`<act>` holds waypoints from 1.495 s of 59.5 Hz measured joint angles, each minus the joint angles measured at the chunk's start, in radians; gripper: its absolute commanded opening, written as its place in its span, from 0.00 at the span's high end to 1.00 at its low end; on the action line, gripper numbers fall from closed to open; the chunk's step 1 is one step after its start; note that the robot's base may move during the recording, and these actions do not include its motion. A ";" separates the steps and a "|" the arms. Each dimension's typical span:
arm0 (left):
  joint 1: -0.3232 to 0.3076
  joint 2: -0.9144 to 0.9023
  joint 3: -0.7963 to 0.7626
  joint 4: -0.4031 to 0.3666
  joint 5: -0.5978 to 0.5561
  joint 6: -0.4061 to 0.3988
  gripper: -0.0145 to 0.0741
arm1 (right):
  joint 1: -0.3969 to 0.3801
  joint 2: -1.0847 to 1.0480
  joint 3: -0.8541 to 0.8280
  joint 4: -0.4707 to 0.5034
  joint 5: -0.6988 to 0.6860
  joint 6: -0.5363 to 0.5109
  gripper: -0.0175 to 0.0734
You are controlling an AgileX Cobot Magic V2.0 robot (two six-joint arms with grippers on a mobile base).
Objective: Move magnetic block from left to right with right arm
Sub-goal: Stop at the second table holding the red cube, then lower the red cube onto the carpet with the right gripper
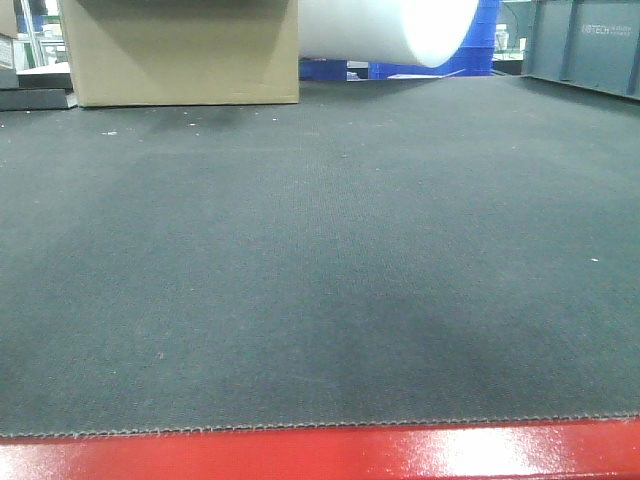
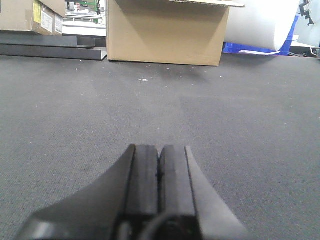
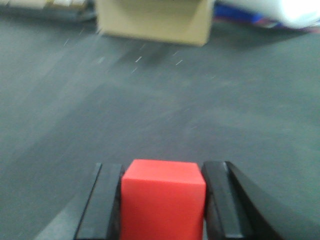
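Observation:
The magnetic block (image 3: pixel 163 202), a bright-red cube, sits between the two black fingers of my right gripper (image 3: pixel 163 172), which is shut on it; both pads press its sides. The background in the right wrist view is streaked with motion blur. In the left wrist view my left gripper (image 2: pixel 159 150) is shut with its pads touching and nothing held, low over the dark grey mat (image 2: pixel 240 125). Neither gripper nor the block appears in the front view.
A tan cardboard box (image 1: pixel 180 50) stands at the mat's far left edge; the same cardboard box (image 2: pixel 167 32) shows ahead of the left gripper. A large white roll (image 1: pixel 400 28) lies behind it. A grey crate (image 1: pixel 590 45) is at the far right. A red table edge (image 1: pixel 320 455) runs along the front.

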 measured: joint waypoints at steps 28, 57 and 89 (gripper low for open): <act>0.000 0.000 0.000 0.000 0.000 0.000 0.97 | 0.100 0.625 -0.335 0.080 0.179 -0.020 0.52; 0.000 0.000 0.000 0.000 0.000 0.000 0.97 | 0.101 0.986 -0.417 0.166 0.162 -0.020 0.52; 0.000 0.000 0.000 0.000 0.000 0.000 0.97 | 0.101 1.084 -0.433 0.166 0.166 -0.020 0.09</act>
